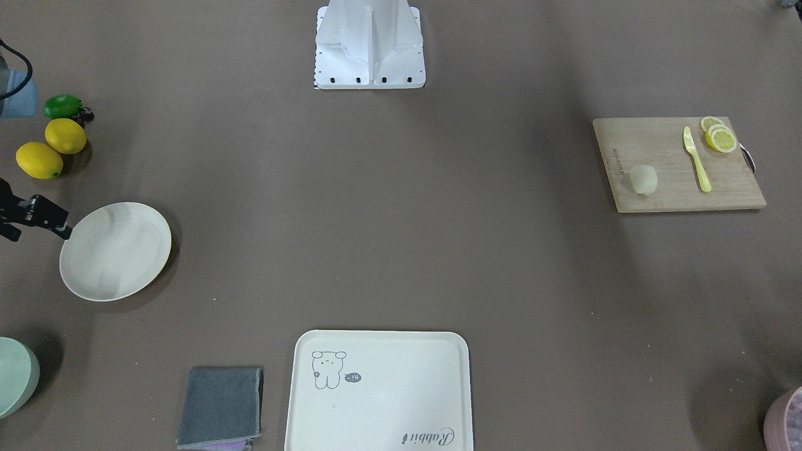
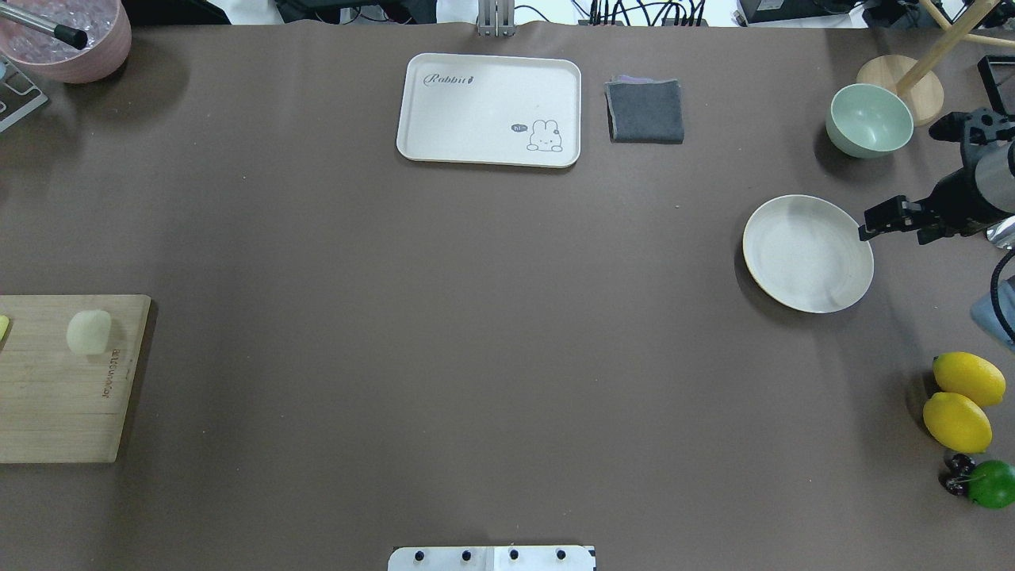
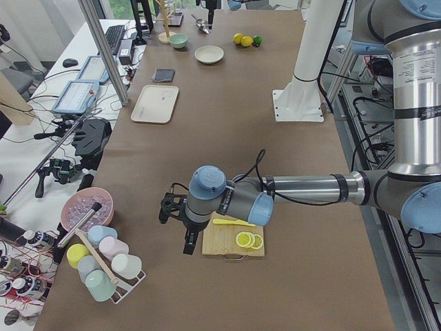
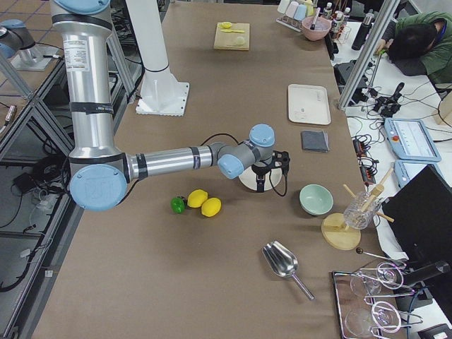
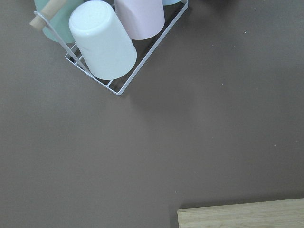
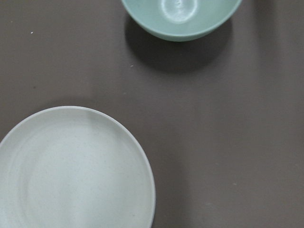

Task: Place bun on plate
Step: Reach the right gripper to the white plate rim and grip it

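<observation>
The pale cream bun (image 1: pixel 643 179) (image 2: pixel 88 331) lies on a wooden cutting board (image 1: pixel 664 194) (image 2: pixel 47 404) on the robot's left side of the table. The round cream plate (image 1: pixel 116 250) (image 2: pixel 807 252) (image 6: pixel 71 175) sits bare on the table on the robot's right side. My right gripper (image 2: pixel 876 224) (image 1: pixel 50 222) hangs just beyond the plate's outer rim with its fingers apart and nothing between them. My left gripper (image 3: pixel 180 224) hovers by the board's outer end, near the cup rack. It shows only in the exterior left view, with its fingers apart.
Lemon slices (image 1: pixel 719 136) and a yellow knife (image 1: pixel 697 159) share the board. A pale green bowl (image 2: pixel 869 120) stands behind the plate. Two lemons (image 2: pixel 959 400) and a lime (image 2: pixel 991 484) lie nearer the robot. The rabbit tray (image 2: pixel 489 109), a grey cloth (image 2: pixel 645 111) and a cup rack (image 5: pixel 109 42) sit farther off.
</observation>
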`<state>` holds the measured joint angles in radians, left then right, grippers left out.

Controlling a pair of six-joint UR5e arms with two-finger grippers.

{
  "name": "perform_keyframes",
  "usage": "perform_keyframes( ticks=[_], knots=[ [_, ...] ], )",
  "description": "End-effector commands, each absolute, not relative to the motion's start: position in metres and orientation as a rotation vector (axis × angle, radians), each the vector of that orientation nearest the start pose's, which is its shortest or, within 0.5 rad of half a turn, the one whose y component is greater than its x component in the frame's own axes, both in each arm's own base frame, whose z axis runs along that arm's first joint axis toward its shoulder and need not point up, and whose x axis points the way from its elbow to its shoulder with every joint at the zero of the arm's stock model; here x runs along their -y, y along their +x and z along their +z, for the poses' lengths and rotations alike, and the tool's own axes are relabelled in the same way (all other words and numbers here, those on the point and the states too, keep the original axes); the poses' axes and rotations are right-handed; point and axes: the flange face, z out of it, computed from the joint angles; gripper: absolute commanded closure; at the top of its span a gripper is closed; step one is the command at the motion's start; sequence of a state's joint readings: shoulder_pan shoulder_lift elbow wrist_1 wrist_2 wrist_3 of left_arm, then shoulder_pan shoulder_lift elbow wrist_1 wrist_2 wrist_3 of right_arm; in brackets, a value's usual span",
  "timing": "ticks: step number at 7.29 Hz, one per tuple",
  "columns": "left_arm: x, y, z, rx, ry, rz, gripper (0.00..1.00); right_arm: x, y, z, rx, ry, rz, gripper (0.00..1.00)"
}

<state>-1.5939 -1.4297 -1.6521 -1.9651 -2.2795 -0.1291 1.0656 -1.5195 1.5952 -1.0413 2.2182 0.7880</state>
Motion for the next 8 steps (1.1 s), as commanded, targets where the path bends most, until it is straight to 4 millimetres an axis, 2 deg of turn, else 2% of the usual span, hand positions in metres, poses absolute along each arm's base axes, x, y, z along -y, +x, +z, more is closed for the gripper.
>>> perform_keyframes(
  ticks=[1, 2, 3, 4, 5, 6, 8],
  knots=[
    [0.449, -0.079, 0.646, -0.719, 0.28, -0.037, 0.02, 0.501, -0.218, 0.596, 0.856, 0.089, 0.051, 0.0],
    [0.449, -0.079, 0.647, -0.719, 0.278, -0.037, 0.02, 0.499, -0.224, 0.597, 0.855, 0.084, 0.042, 0.0],
    [0.45, -0.079, 0.646, -0.719, 0.281, -0.036, 0.02, 0.498, -0.227, 0.598, 0.853, 0.081, 0.037, 0.09],
    [0.45, -0.079, 0.646, -0.719, 0.281, -0.036, 0.02, 0.498, -0.227, 0.6, 0.85, 0.079, 0.038, 0.54],
    [0.45, -0.079, 0.646, -0.72, 0.28, -0.038, 0.02, 0.497, -0.229, 0.601, 0.838, 0.088, 0.038, 0.91],
    [0.45, -0.079, 0.646, -0.721, 0.28, -0.038, 0.02, 0.496, -0.232, 0.601, 0.835, 0.088, 0.034, 1.0],
    [0.45, -0.079, 0.645, -0.721, 0.282, -0.037, 0.02, 0.5, -0.234, 0.595, 0.842, 0.093, 0.037, 1.0]
  ],
)
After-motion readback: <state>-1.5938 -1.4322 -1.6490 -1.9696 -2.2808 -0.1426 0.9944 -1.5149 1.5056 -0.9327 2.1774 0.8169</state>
